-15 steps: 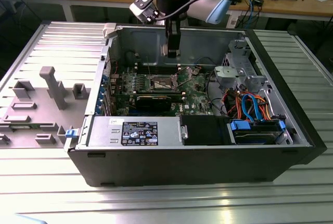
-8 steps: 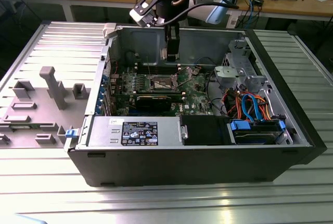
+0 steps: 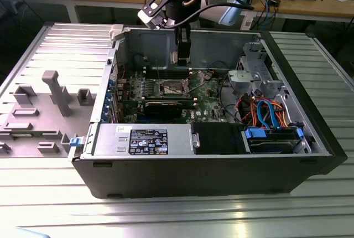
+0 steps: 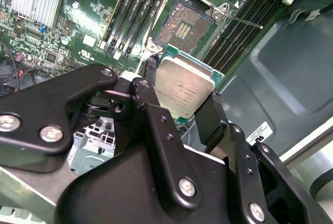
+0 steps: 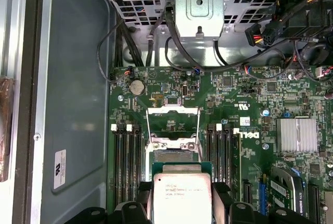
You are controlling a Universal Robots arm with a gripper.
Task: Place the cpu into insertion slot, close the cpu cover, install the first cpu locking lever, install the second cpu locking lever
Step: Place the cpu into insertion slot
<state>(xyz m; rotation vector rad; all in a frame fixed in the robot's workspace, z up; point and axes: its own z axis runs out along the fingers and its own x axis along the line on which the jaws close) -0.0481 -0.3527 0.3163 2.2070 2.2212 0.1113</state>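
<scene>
Your exterior view sits off the arm, raised, mid-range, looking down into the open PC case. Both wrist cams hang close over the motherboard: first wrist view near straight down, second wrist view oblique, from opp. sides. Both share the cpu, insertion slot and mem slots.

hand gripping cpu, insertion slot (uncovered) beyond

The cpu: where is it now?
In the second wrist view the cpu is clamped in the gripper, close to the open insertion slot, not in it.
</scene>
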